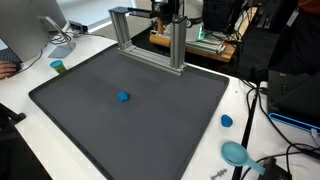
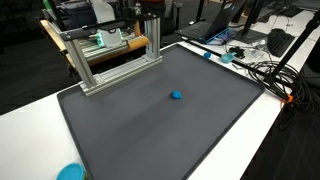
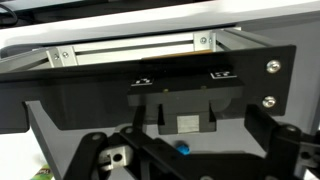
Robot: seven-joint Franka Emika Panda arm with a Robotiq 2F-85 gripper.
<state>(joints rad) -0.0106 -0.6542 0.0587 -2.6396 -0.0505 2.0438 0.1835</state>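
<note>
Going left to right in an exterior view: you've got a small green cup (image 1: pixel 58 67) on the white counter (image 1: pixel 30 85), just off the left edge of the big dark mat (image 1: pixel 150 135) and close to the monitor stand (image 1: pixel 60 45).

The little blue piece (image 1: pixel 124 97) lies on the mat a bit left of centre, all by itself. It's well apart from every edge, so there's open mat all round it.

Behind it, along the mat's far edge, stands the aluminium frame (image 1: pixel 148 42). Your hand (image 1: pixel 167 12) hangs up by the frame's top at its right end, well apart from the blue piece.

In the wrist view the fingers (image 3: pixel 95 145) are spread wide open. The blue piece (image 3: pixel 182 148) peeks out low in the middle, below the frame's bar.

Past the mat's right edge it gets tighter:
- a blue lump (image 1: pixel 227 121) sits just beside the edge
- a teal scoop (image 1: pixel 235 152) sits near the front corner
- a tangle of black cables (image 1: pixel 258 95) runs along that narrow strip of counter
</note>
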